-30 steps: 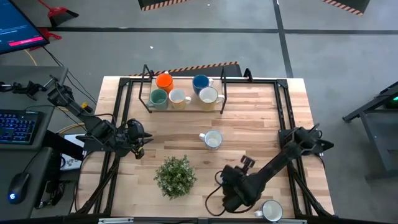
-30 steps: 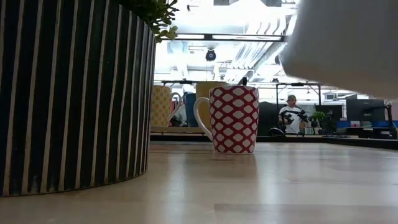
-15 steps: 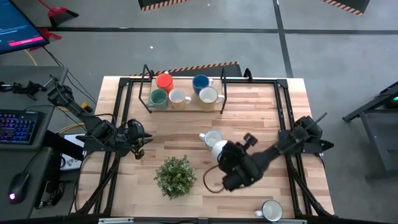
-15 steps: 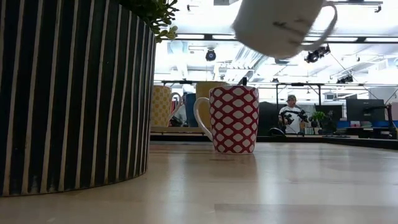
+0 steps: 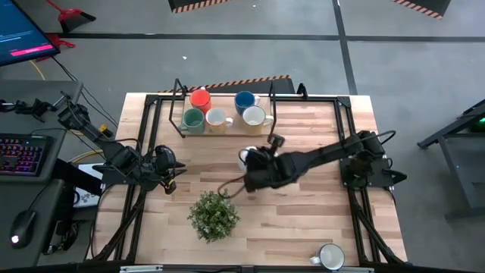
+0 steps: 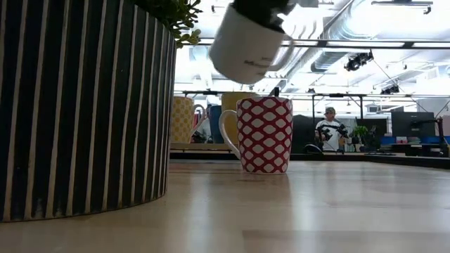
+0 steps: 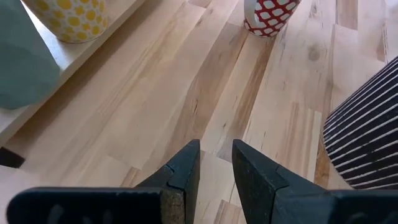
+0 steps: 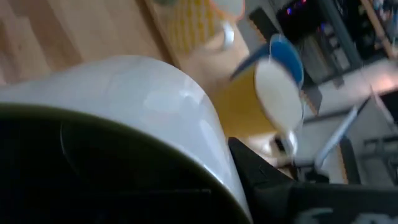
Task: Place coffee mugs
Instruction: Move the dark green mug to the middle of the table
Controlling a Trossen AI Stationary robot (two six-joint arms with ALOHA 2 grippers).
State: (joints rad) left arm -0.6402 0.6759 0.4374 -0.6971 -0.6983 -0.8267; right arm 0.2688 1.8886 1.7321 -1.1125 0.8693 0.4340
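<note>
My right gripper (image 5: 250, 177) hangs over the middle of the table, shut on a white mug (image 6: 246, 43) that fills the right wrist view (image 8: 143, 93). Just beyond and below it a red-and-white patterned mug (image 6: 264, 133) stands on its base on the table. On the far shelf (image 5: 227, 131) stand an orange mug (image 5: 199, 98), a blue mug (image 5: 244, 100), a teal mug (image 5: 192, 119), a yellow-patterned mug (image 5: 217, 119) and a cream mug (image 5: 254, 116). Another white mug (image 5: 331, 258) sits at the near right. My left gripper (image 7: 216, 152) waits at the table's left, open, nothing between its fingers. My right gripper has the white mug by its upper end (image 6: 259, 15), where the gripper's own dark body covers the place of contact. It comes at the mug slanting down from above. A dark finger (image 8: 267, 186) shows beside the white outer wall. The mug hangs clear of the table, tilted.
A bushy plant (image 5: 214, 214) in a black-and-white striped pot (image 6: 84, 105) stands near the front, left of middle. Black frame rails (image 5: 345, 136) run along the table's sides and around the shelf. Bare wood lies to the right of the patterned mug.
My right gripper has carried the white mug from the table's near right up and toward the far left, to above the patterned mug, rolling as it went; the mug has tipped over to a slant. The gripper has stayed shut on it. The other mugs have stayed put.
</note>
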